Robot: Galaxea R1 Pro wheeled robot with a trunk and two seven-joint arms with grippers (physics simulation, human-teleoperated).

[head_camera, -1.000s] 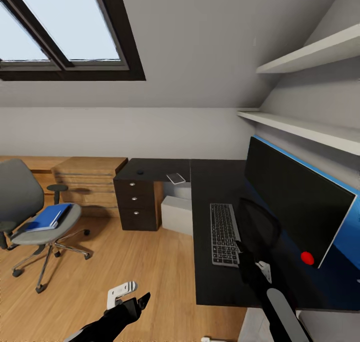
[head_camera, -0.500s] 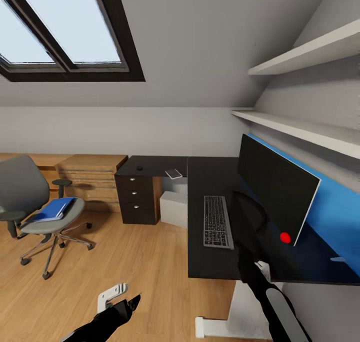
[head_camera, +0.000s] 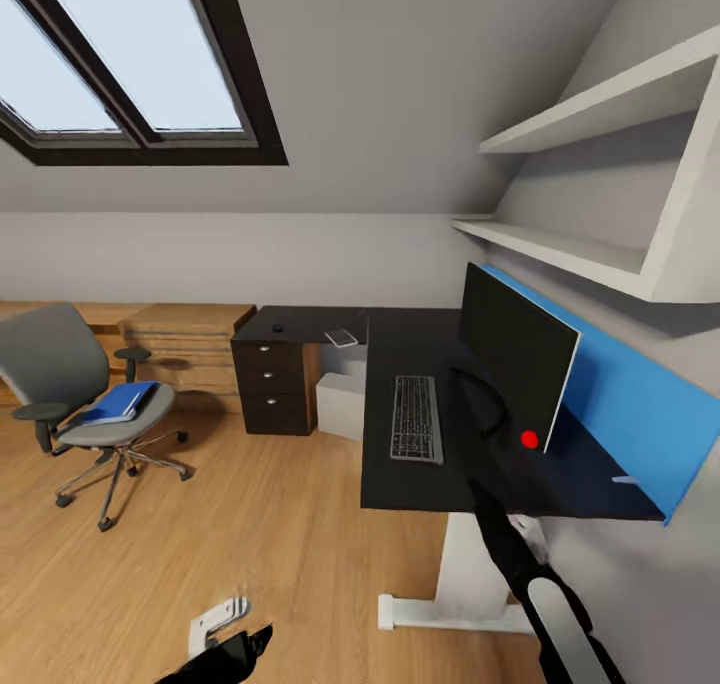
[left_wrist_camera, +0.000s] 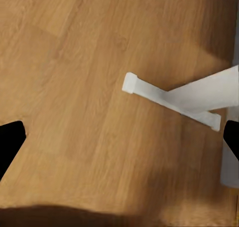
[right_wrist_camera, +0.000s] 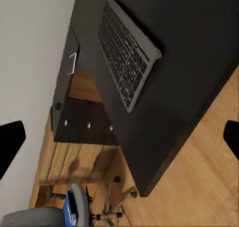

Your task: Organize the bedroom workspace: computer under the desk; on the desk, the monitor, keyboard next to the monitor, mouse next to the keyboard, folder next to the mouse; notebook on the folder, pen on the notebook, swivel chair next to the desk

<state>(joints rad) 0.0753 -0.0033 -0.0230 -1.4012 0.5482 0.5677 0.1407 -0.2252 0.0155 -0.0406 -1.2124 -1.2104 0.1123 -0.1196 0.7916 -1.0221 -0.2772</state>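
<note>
Since the earlier picture our view has pulled back from the table (head_camera: 400, 484). Keyboard (head_camera: 416, 418) lies at nine o'clock of the monitor (head_camera: 515, 356); folder (head_camera: 119, 403) rests on the swivel chair (head_camera: 75, 384). Both tools, left (left_wrist_camera: 119, 142) and right (right_wrist_camera: 119, 137), are released.

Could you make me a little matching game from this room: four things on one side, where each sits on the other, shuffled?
Things:
1. folder
2. keyboard
3. computer
4. mouse

Places:
A. under the desk
B. on the chair seat
C. on the desk, in front of the monitor
D. on the desk, above the drawers

Pairs: 1-B, 2-C, 3-A, 4-D
</note>
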